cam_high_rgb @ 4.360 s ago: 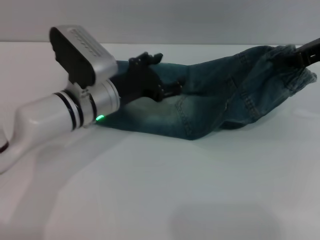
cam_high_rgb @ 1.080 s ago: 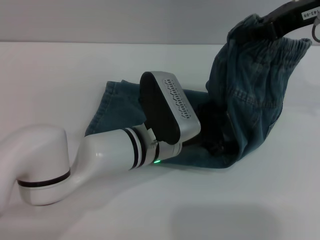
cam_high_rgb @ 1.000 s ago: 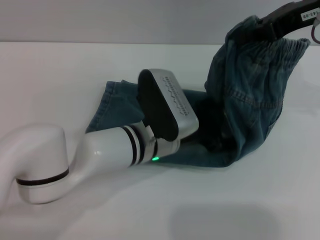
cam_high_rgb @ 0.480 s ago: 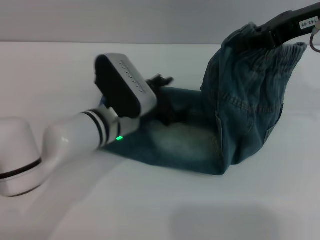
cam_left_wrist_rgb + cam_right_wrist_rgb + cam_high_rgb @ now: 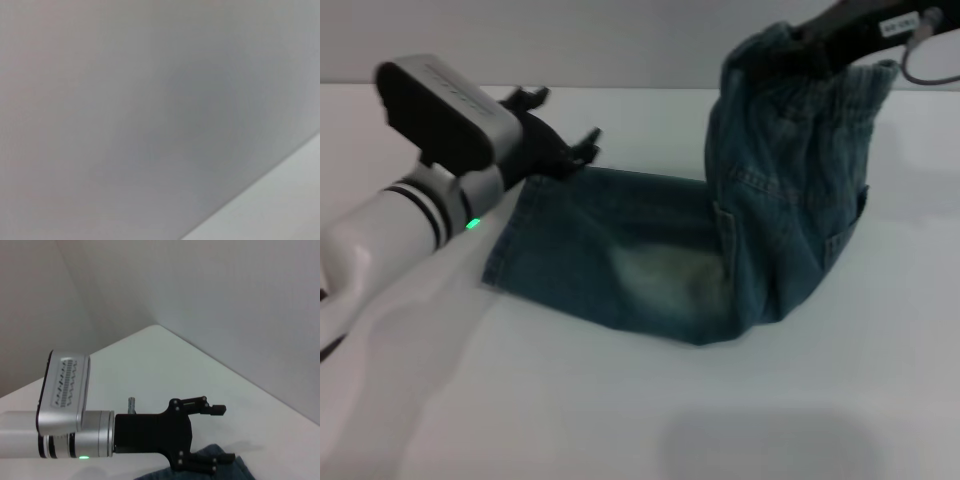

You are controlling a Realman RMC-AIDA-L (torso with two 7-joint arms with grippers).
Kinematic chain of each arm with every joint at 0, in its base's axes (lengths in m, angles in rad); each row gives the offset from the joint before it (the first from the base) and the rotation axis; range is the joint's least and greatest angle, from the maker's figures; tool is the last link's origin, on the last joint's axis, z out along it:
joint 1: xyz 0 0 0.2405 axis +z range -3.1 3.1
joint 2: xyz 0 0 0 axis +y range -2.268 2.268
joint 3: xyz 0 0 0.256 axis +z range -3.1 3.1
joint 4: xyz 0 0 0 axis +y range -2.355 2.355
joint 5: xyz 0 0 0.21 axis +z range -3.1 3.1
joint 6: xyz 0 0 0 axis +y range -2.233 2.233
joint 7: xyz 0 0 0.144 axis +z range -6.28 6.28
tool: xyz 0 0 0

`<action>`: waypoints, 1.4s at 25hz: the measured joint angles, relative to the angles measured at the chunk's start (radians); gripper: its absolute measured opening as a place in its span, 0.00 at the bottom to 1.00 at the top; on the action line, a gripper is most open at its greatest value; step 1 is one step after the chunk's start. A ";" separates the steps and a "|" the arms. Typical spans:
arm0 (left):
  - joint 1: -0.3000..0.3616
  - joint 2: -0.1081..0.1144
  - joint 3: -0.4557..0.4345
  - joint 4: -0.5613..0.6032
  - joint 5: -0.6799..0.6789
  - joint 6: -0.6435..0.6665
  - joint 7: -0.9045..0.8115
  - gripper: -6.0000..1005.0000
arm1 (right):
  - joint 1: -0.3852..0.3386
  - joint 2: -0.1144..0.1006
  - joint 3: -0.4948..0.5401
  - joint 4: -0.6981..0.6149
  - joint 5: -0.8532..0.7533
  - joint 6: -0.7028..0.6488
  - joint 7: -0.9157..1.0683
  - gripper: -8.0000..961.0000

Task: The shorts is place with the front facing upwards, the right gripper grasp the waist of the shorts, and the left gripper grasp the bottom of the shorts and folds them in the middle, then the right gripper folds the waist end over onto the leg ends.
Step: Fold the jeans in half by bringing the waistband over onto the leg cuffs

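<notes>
Two grippers: the right gripper [image 5: 798, 42] pinches the waist of the shorts [image 5: 815, 75] high near the desk's [image 5: 640, 420] far right; the left gripper [image 5: 558, 135] hovers spread, empty, by the leg ends [image 5: 505, 245]. The shorts [image 5: 650, 255] may drag or bunch if the waist slips free.

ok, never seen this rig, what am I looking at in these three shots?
A two-armed robot folding clothes on a white table. The wide shot comes from a camera on its head; the other two come from cameras on its wrists. The shorts lie with the legs flat, while the right gripper, jaws shut, holds the waist of the shorts up in the air. The left gripper is off the cloth, above the leg ends, jaws open; the right wrist shot shows it from the side. The left wrist shot shows only blank wall and a corner of the table.
</notes>
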 joint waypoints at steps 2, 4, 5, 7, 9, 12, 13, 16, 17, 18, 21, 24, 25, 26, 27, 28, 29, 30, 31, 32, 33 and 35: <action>0.012 0.001 -0.035 0.000 -0.001 0.009 0.000 0.84 | 0.005 0.002 -0.035 0.002 0.007 0.034 -0.001 0.04; 0.028 0.001 -0.067 0.003 -0.001 0.026 0.001 0.84 | 0.011 0.006 -0.065 0.005 0.007 0.062 -0.001 0.04; 0.037 0.000 -0.082 0.003 -0.002 0.041 0.001 0.84 | 0.015 0.007 -0.077 0.009 0.007 0.074 -0.001 0.04; 0.051 -0.001 -0.111 -0.005 -0.006 0.078 0.001 0.84 | 0.028 0.009 -0.096 0.025 0.007 0.093 -0.001 0.04; 0.062 -0.001 -0.140 -0.028 -0.021 0.124 0.003 0.84 | 0.042 0.010 -0.107 0.047 0.008 0.106 -0.006 0.04; 0.063 0.003 -0.190 -0.087 -0.058 0.192 0.004 0.84 | 0.061 0.011 -0.128 0.082 0.009 0.129 -0.014 0.04; 0.065 0.003 -0.198 -0.098 -0.066 0.203 0.004 0.84 | 0.066 0.011 -0.139 0.093 0.009 0.140 -0.018 0.04; 0.077 0.003 -0.209 -0.116 -0.076 0.228 0.004 0.84 | 0.078 0.014 -0.168 0.123 0.010 0.172 -0.031 0.04; 0.084 0.003 -0.210 -0.119 -0.077 0.233 0.004 0.84 | 0.084 0.016 -0.177 0.135 0.011 0.185 -0.038 0.04; 0.089 0.003 -0.211 -0.120 -0.077 0.236 0.004 0.84 | 0.089 0.019 -0.183 0.145 0.011 0.195 -0.046 0.05; 0.101 0.003 -0.212 -0.130 -0.078 0.241 0.004 0.84 | 0.126 0.031 -0.193 0.206 0.012 0.229 -0.095 0.05; 0.103 0.003 -0.212 -0.145 -0.078 0.243 0.004 0.84 | 0.143 0.039 -0.200 0.230 0.015 0.252 -0.123 0.05; 0.102 0.004 -0.212 -0.154 -0.078 0.244 0.004 0.84 | 0.150 0.042 -0.206 0.241 0.019 0.264 -0.137 0.05; 0.102 0.004 -0.212 -0.154 -0.078 0.244 0.004 0.84 | 0.158 0.045 -0.216 0.253 0.024 0.274 -0.149 0.09; 0.095 0.004 -0.213 -0.187 -0.079 0.253 0.004 0.84 | 0.166 0.045 -0.226 0.266 0.029 0.282 -0.157 0.13; 0.094 0.004 -0.213 -0.193 -0.079 0.254 0.004 0.84 | 0.176 0.046 -0.237 0.281 0.035 0.291 -0.163 0.18; 0.094 0.004 -0.213 -0.193 -0.079 0.254 0.004 0.84 | 0.183 0.046 -0.247 0.293 0.039 0.298 -0.168 0.22; 0.093 0.004 -0.213 -0.199 -0.079 0.255 0.004 0.84 | 0.191 0.046 -0.258 0.306 0.041 0.305 -0.173 0.26; 0.093 0.004 -0.213 -0.207 -0.079 0.255 0.004 0.84 | 0.195 0.046 -0.266 0.314 0.042 0.310 -0.175 0.27; 0.092 0.004 -0.214 -0.214 -0.080 0.257 0.004 0.84 | 0.199 0.046 -0.277 0.325 0.042 0.317 -0.178 0.28; 0.092 0.004 -0.214 -0.214 -0.080 0.257 0.004 0.84 | 0.204 0.046 -0.287 0.337 0.042 0.323 -0.181 0.30; 0.092 0.004 -0.214 -0.235 -0.080 0.275 0.004 0.84 | 0.212 0.046 -0.304 0.356 0.042 0.329 -0.182 0.32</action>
